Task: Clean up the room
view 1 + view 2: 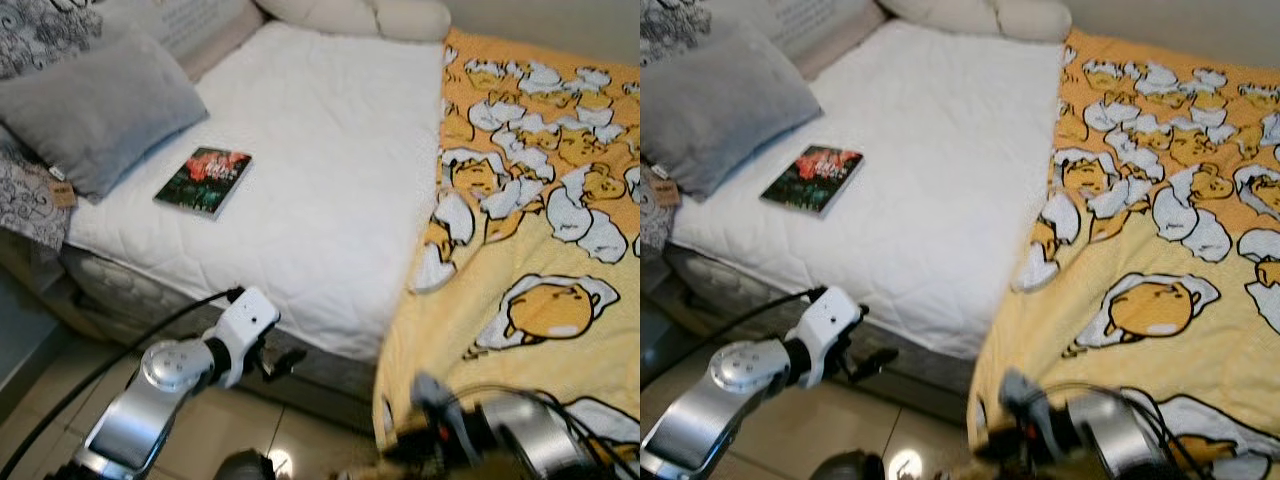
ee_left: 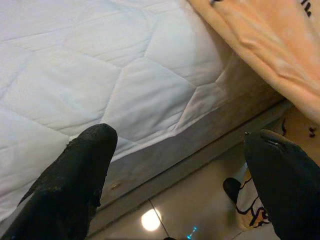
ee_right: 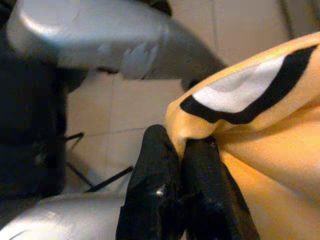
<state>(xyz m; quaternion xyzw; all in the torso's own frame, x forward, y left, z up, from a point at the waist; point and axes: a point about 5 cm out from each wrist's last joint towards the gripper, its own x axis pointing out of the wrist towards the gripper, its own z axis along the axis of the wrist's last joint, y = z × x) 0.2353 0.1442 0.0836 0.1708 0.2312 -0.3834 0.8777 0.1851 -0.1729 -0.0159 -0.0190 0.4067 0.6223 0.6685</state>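
- Yellow blanket [image 1: 540, 250] with an egg cartoon print covers the bed's right half, from about 12 o'clock down to 5 o'clock, its lower edge hanging over the mattress [image 1: 320, 150] side toward the tiled floor [image 1: 250, 430].
- Right end effector [image 3: 185, 150] has its two black fingers pinched tight on a fold at that hanging edge.
- Left end effector [image 2: 180, 150] sits at about 7 o'clock, fingers spread wide with nothing between them, aimed at the mattress edge.
- Likely trouble, as I judge it: the pinch holds only a thin fold near the hem, so a quick pull could let the cloth slip free.
- One-corner pulling could also drag the blanket askew or dump more of it onto the floor.
- A book [image 1: 203, 181] at about 10 o'clock lies beside a grey pillow [image 1: 95, 110]; a sweeping blanket could catch it.
- Blanket's long axis runs from 12 to 6 o'clock along the bed, its free inner edge facing 9 o'clock.
- Book's long axis tilts roughly 1 to 7 o'clock.
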